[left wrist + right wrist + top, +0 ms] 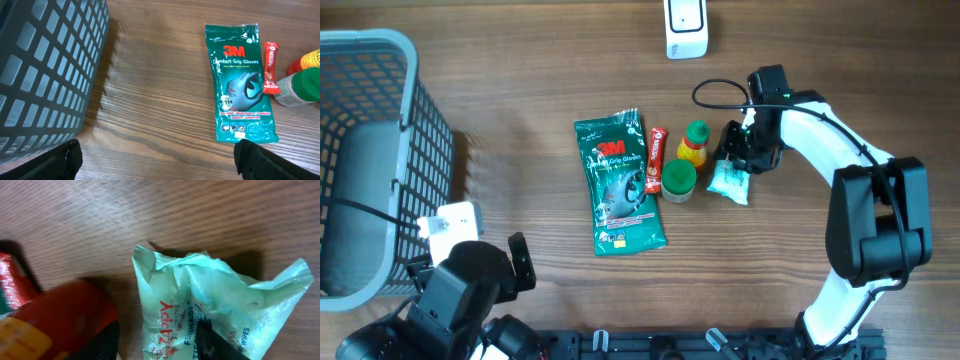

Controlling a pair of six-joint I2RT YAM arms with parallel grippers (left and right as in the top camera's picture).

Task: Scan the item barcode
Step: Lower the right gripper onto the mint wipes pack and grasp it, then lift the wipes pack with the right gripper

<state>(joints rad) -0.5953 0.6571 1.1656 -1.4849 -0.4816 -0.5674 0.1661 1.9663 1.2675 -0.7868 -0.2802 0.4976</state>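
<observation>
On the right half of the wooden surface (pixel 520 90), the right pincer (pixel 738 160) hangs low over a pale green wipes packet (pixel 728 182), which lies flat on the wood just to the right of a yellow bottle (pixel 694 142) with a green cap. From the right wrist view, one dark finger (pixel 215 345) sits on the crinkled middle of the packet and the other stands off its left edge, next to the bottle. The two are partway apart, and I cannot tell whether they actually pinch the film or only rest against it. The packet's print faces up, and no barcode shows on it.

Just below the bottle stands a green-capped jar (pixel 679 179), touching a red sachet (pixel 656 158). The sachet lies along the right edge of a green glove pack (pixel 619 185). A white scanner (pixel 686 28) sits at the far edge of the surface, well apart from the packet.

Over at the left, a grey mesh basket (pixel 415 110) takes up the corner. The left pincer (pixel 160 162) hovers near it at the front edge, spread wide with nothing between its fingers, looking across bare wood towards the glove pack.
</observation>
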